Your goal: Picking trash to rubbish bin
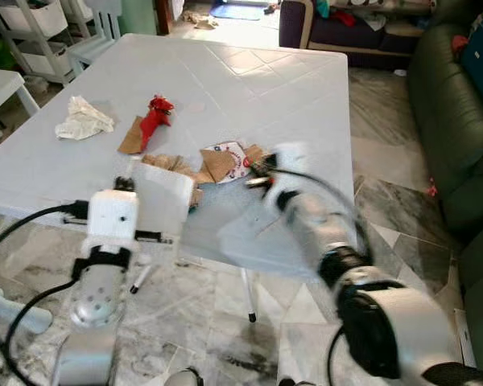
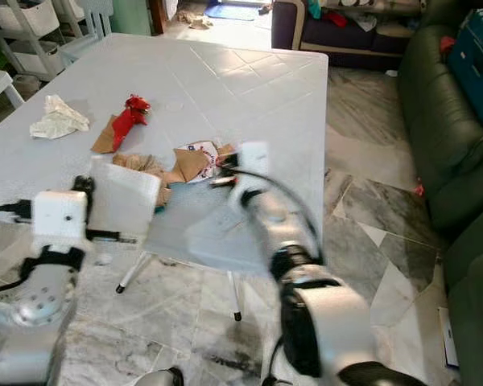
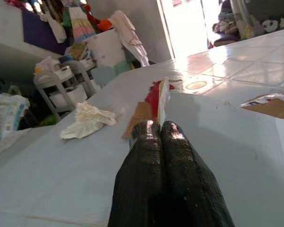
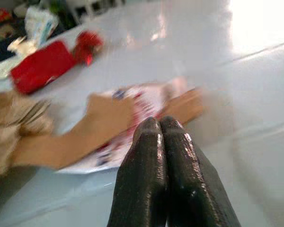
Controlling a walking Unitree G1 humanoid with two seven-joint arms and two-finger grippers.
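White plastic table (image 1: 249,88) stands on a marbled tile floor, with a dark green sofa (image 1: 455,121) on the robot's right and white shelving (image 1: 36,32) far left.

Nearest the robot, the left gripper (image 3: 160,126) hovers over the near table edge. Its two black fingers are pressed together, with a thin white sheet (image 3: 164,97) standing edge-on at their tips; that sheet is pinched between them. The right gripper (image 4: 158,124) is blurred in the head views and sits just short of the central litter, fingers likewise pressed together and holding nothing visible.

Beyond the grippers, mid-table: torn brown cardboard pieces (image 1: 173,165) and a printed red-and-white wrapper (image 1: 232,157), touching one another. Further out: a red crumpled wrapper (image 1: 154,117) lying on a brown card scrap (image 1: 132,135), and a crumpled white paper (image 1: 84,119) apart to the left.

Assessment: all litter seen except the held sheet remains on the table. No rubbish bin is identified. Task judged at an early stage; every other pick and every deposit outstanding.
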